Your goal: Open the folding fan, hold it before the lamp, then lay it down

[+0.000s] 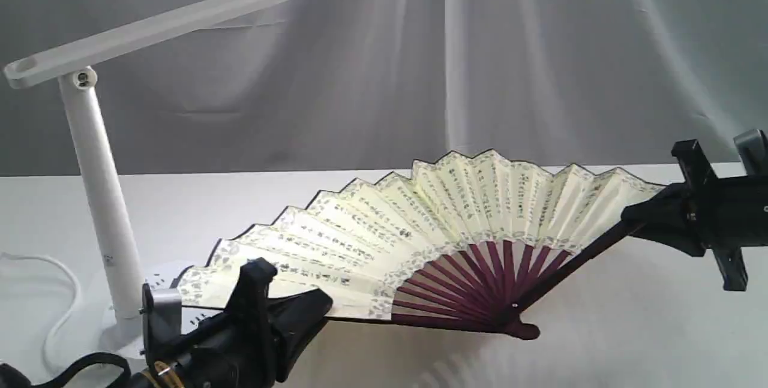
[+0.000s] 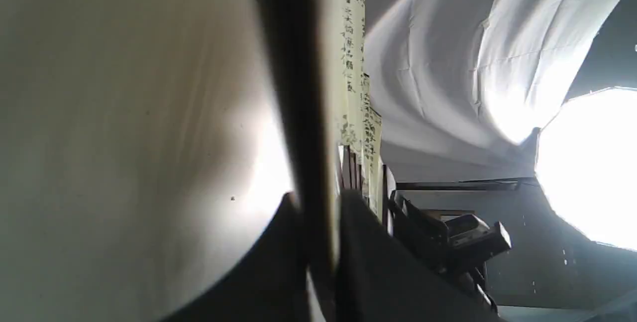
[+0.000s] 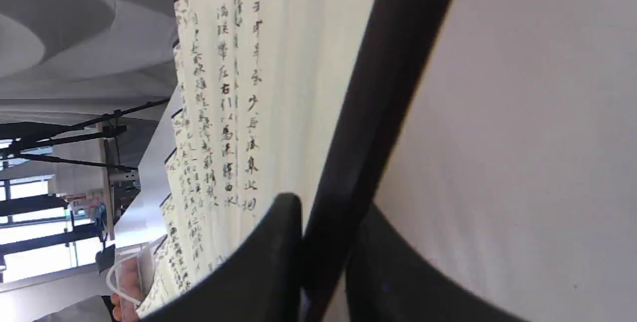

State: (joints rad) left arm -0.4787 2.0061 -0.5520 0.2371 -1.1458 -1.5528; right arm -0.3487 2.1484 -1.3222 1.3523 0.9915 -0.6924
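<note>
The folding fan (image 1: 432,226) is spread wide above the white table, cream pleats with dark calligraphy facing the exterior view, maroon ribs meeting at a pivot low in the middle. My left gripper (image 1: 318,304) is shut on the fan's lower left guard; in the left wrist view my left gripper (image 2: 318,202) pinches the dark guard (image 2: 298,88) edge-on. My right gripper (image 1: 630,217) is shut on the upper right guard, and in the right wrist view my right gripper (image 3: 328,212) clamps that guard (image 3: 393,63) beside the pleats (image 3: 249,88). The white lamp (image 1: 96,184) stands at left, its bar head slanting up.
The lamp's white cord (image 1: 60,292) loops on the table at far left by its round base. A white cloth backdrop (image 1: 540,46) hangs behind the table (image 1: 600,328). The left wrist view shows the other arm's gripper (image 2: 463,237) and a bright light panel (image 2: 592,162).
</note>
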